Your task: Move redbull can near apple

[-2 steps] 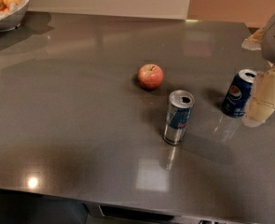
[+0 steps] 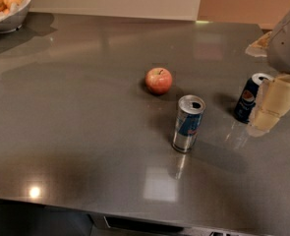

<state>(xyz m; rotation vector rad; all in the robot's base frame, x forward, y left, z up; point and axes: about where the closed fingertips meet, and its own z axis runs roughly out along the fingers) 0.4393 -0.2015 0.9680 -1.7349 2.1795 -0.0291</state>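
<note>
One gripper hangs angled dwn by Pepsi can, rt edge.

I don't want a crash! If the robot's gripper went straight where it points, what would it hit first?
Probably the grey metal table, just beside the dark blue Pepsi can. The cream gripper hangs at the picture's right edge, pointing down; depth is unclear.
</note>
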